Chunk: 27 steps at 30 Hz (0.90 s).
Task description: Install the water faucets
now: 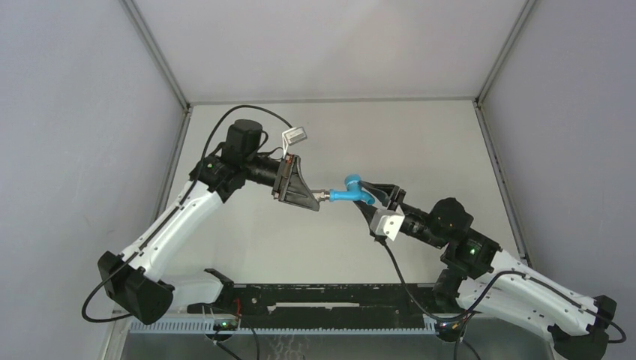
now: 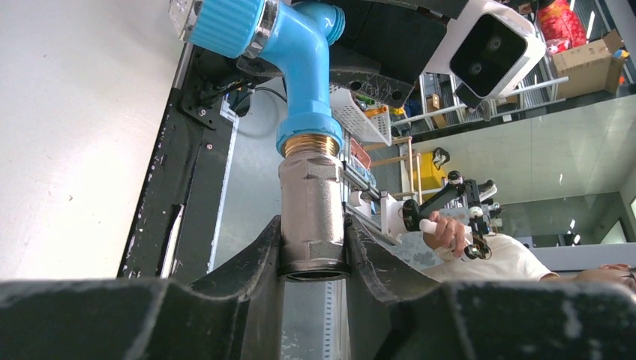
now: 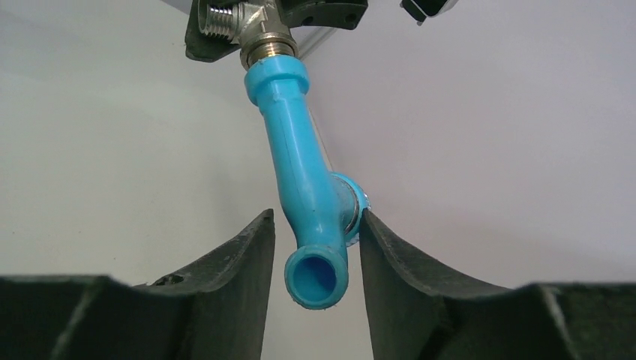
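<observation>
The bright-blue bent tap [image 1: 351, 193] hangs in the air between my two arms, joined at its brass end to the grey metal fitting [image 1: 324, 196]. My left gripper [image 1: 319, 196] is shut on the fitting [image 2: 311, 210], with the tap [image 2: 304, 82] sticking out beyond its fingers. My right gripper [image 1: 373, 196] sits around the spout end of the tap [image 3: 300, 165]. Its right finger [image 3: 390, 255] touches the tap's capped side and a narrow gap shows at the left finger [image 3: 251, 255]. The fitting [image 3: 255, 30] shows at the top of the right wrist view.
A black rail [image 1: 315, 300] runs along the near edge of the white table [image 1: 337, 135]. Grey walls close in the left, right and back sides. The right arm's white wrist camera [image 2: 491, 49] is just in front of the tap.
</observation>
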### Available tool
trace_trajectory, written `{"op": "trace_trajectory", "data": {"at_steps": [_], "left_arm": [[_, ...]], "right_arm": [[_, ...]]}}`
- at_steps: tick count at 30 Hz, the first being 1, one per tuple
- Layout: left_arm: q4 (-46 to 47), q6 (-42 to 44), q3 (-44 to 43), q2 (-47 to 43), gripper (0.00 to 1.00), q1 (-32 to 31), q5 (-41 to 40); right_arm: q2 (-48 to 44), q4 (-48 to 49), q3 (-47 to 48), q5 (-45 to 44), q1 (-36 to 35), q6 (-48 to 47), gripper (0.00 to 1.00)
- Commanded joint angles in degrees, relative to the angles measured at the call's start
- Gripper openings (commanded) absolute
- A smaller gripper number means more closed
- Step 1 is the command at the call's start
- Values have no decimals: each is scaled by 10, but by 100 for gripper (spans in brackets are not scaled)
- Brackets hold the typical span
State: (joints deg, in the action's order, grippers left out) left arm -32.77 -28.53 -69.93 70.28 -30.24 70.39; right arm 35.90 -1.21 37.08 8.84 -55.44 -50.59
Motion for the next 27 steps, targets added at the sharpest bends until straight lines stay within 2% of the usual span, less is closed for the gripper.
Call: {"op": "trace_trajectory", "data": {"at_steps": [1,3,6,10,11,12,15,19,23,27], "left_arm": [[31,8,-4,-23,0,-3,43],[30,10,-3,-22,0,-3,43],[24,17,-2,-20,0,-2,38],[17,28,-3,-17,0,-3,36],[16,30,-4,-18,0,-2,35],[15,34,-5,-18,0,-2,35],[4,57,-11,-20,0,-3,29],[-12,100,-10,-39,0,-4,-4],[-2,122,-6,-62,0,-6,-46],[21,133,7,-87,0,-9,-106]], "right_arm": [[15,15,22,47,9,36,50],[18,0,29,65,13,47,47],[29,-31,47,88,19,70,34],[40,-73,67,111,26,95,14],[42,-80,72,114,28,106,5],[45,-85,77,113,32,124,0],[54,-122,100,157,53,173,0],[75,-178,151,310,100,262,0],[101,-187,182,445,165,412,0],[129,-151,199,491,194,577,0]]}}
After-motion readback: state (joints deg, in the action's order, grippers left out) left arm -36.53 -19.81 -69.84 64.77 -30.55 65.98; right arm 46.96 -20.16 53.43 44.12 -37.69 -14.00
